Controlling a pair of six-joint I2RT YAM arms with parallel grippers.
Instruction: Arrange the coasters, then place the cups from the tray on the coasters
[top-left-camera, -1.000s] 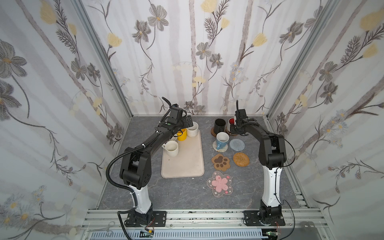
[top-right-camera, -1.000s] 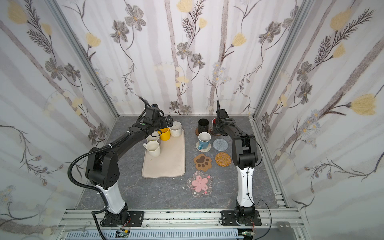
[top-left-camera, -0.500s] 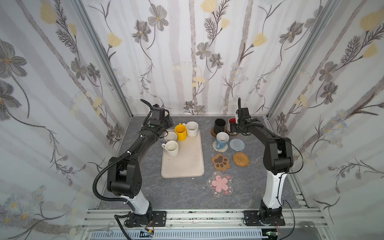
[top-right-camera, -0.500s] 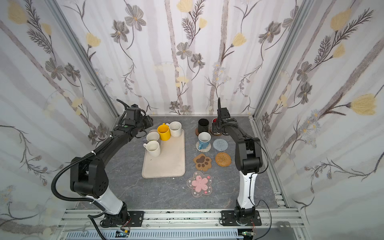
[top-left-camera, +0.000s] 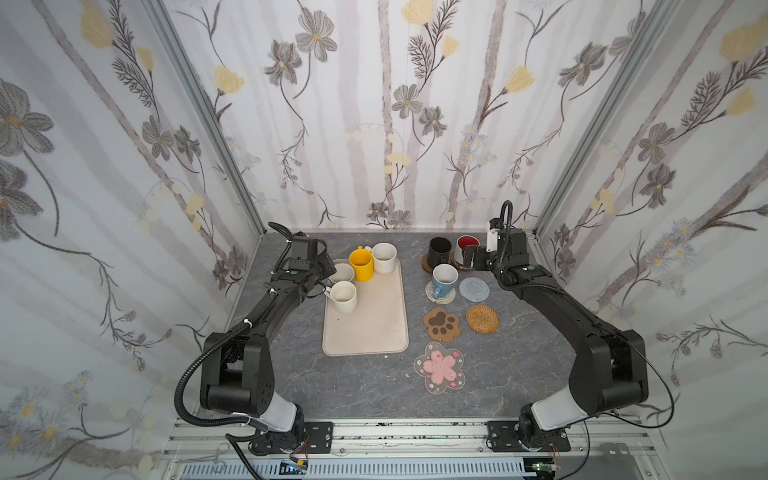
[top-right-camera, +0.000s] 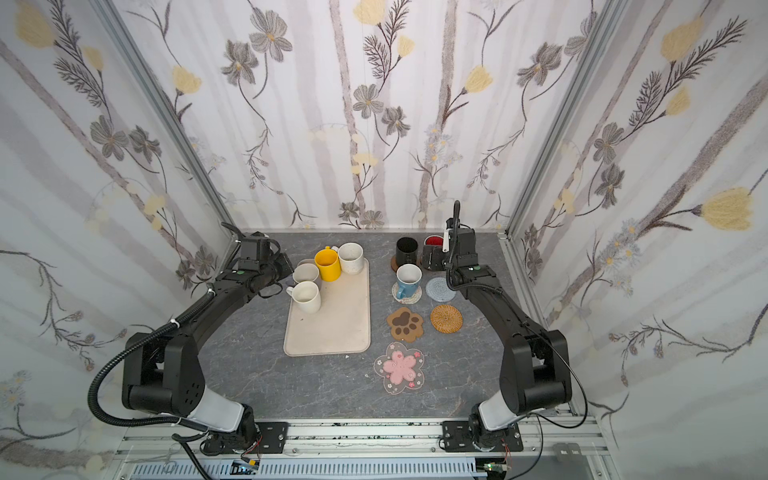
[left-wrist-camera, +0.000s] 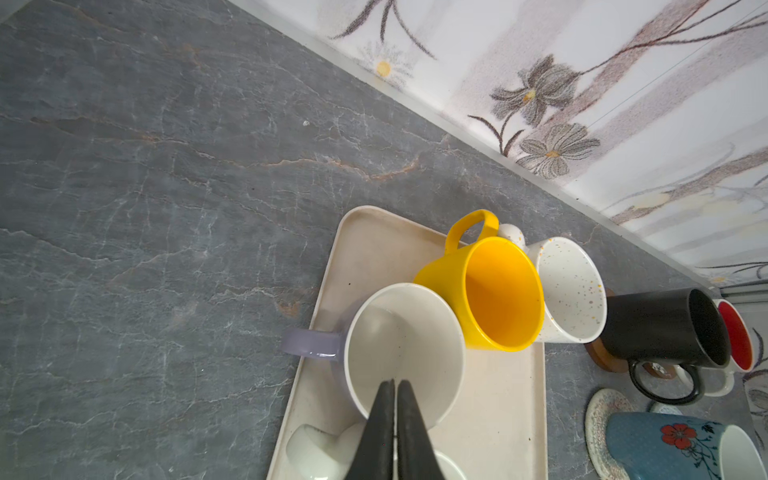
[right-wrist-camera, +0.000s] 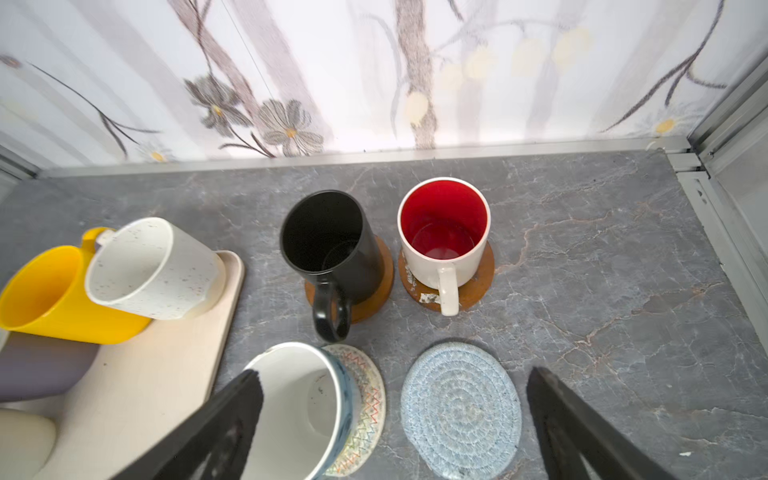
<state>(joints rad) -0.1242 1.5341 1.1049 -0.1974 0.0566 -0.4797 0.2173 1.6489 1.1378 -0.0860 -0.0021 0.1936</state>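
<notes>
On the beige tray (top-left-camera: 374, 328) stand a yellow cup (top-left-camera: 360, 264), a speckled off-white cup (top-left-camera: 383, 257), a lilac cup (left-wrist-camera: 405, 349) and a plain off-white cup (top-left-camera: 344, 296). My left gripper (left-wrist-camera: 394, 384) is shut and empty, its tips over the lilac cup's mouth. The black cup (right-wrist-camera: 328, 245) and the red-lined white cup (right-wrist-camera: 442, 232) each stand on a wooden disc. A blue cup (top-left-camera: 444, 279) rests on the pale woven coaster (right-wrist-camera: 365, 399). My right gripper (right-wrist-camera: 390, 386) is open above the blue cup and the bare grey coaster (right-wrist-camera: 461, 409).
The rattan coaster (top-left-camera: 482, 318), paw coaster (top-left-camera: 441, 324) and pink-flower coaster (top-left-camera: 440, 368) lie bare on the grey table right of the tray. The back wall runs close behind the cups. Both arms reach in from the front rail.
My left gripper left the yellow cup, swung out left, came back beside the lilac cup and shut. My right gripper has opened wide near the red-lined cup.
</notes>
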